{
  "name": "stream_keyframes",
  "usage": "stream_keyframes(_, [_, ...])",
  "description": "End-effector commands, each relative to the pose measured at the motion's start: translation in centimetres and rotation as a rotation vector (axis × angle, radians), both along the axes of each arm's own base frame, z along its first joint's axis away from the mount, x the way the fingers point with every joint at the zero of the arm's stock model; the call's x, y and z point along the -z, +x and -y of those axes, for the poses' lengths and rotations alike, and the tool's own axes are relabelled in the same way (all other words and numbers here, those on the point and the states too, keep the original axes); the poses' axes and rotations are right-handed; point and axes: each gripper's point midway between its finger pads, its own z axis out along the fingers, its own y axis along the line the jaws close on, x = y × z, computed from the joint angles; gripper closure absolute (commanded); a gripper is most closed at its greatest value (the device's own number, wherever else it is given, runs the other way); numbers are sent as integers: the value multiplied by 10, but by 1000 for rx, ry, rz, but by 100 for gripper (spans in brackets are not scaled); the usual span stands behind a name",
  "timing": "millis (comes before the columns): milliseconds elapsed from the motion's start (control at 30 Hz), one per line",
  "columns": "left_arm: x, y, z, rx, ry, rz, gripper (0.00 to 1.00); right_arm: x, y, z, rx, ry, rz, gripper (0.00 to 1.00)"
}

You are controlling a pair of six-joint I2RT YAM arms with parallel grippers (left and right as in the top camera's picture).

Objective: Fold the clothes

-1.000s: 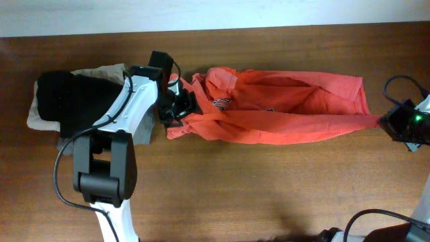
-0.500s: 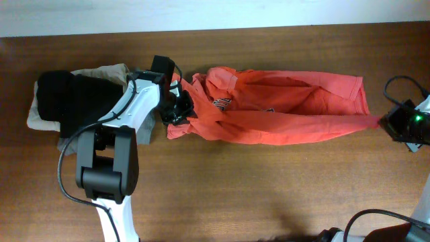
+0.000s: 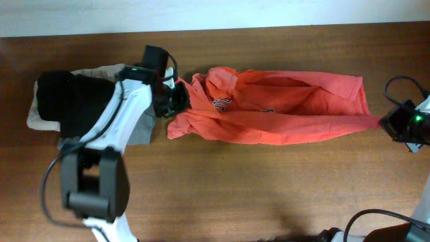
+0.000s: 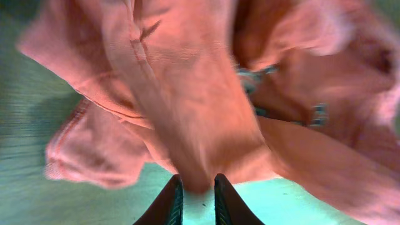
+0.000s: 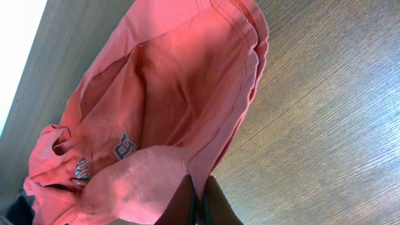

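Note:
The red-orange T-shirt point(image 3: 275, 107) lies stretched in a long band across the table, dark, white-edged lettering showing near its left end. My left gripper point(image 3: 180, 97) is at that left end, partly open above the shirt point(image 4: 187, 125); no cloth is held between the fingers point(image 4: 170, 203). At the far right, my right gripper point(image 3: 384, 122) is shut on a thin hem of the shirt point(image 5: 181, 106), pulling its corner to a point. Its dark fingers point(image 5: 185, 200) pinch the fabric edge.
A pile of folded black point(image 3: 70, 101), beige point(image 3: 101, 70) and grey point(image 3: 140, 131) garments sits at the left, just behind my left arm. A white wall strip point(image 3: 201, 13) borders the far edge. Bare wooden table point(image 3: 269, 188) spreads in front of the shirt.
My left gripper has partly closed above the shirt's left end and shifted slightly up and back. The right gripper and the shirt's right end have stayed still.

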Motion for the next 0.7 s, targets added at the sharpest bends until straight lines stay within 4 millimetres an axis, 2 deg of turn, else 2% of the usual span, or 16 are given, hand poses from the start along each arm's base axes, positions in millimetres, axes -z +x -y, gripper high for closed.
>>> stream_keyframes(0, [-71,4,-16,-1,43,209,82,-2,2,2,-2,-18,-1,96])
stream_keyframes(133, [-111,-3,-24,-9,63,321,88,-3,2,2,-2,-20,2,96])
stream_keyframes(267, [-133,-9,-34,-33,98,383,89,-3,2,3,-2,-21,4,96])
stream_keyframes(300, [-134,-11,-34,-33,100,379,87,-3,2,2,-2,-21,4,96])
stream_keyframes(333, [-132,-13,-34,-30,101,367,77,-3,2,2,-2,-20,3,96])
stream_keyframes(400, [-119,-17,-29,-20,106,324,51,-3,2,2,-2,-20,3,96])
stream_keyframes(467, [-96,-19,-24,-50,100,244,38,-3,2,2,-2,-20,2,96])
stream_keyframes(533, [-68,-21,-23,-100,98,150,31,-3,2,2,-2,-19,1,96])
stream_keyframes(600, [-41,-21,-19,-119,87,71,30,-2,1,2,-2,-18,-1,96])
stream_keyframes(667, [-16,-20,-6,-93,35,8,31,-2,1,1,-2,-16,-3,96])
